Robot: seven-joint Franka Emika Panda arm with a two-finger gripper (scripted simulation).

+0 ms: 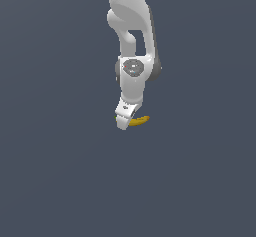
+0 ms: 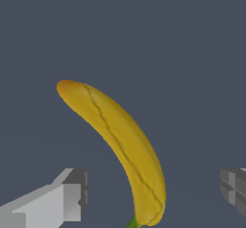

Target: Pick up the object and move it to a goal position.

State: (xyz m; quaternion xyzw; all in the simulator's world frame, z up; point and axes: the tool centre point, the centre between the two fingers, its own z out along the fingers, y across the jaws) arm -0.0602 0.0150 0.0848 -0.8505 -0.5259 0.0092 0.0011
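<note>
Smooth, matt yellow banana [image 2: 122, 147] skin with a dark seam; glossy white plastic-looking gripper [image 1: 123, 122] casing.

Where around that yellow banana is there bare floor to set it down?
Bare grey floor surrounds the curved yellow banana on every side in the exterior view. The only crowded spot is at the open white gripper, whose fingers flank the banana's stem end.
</note>
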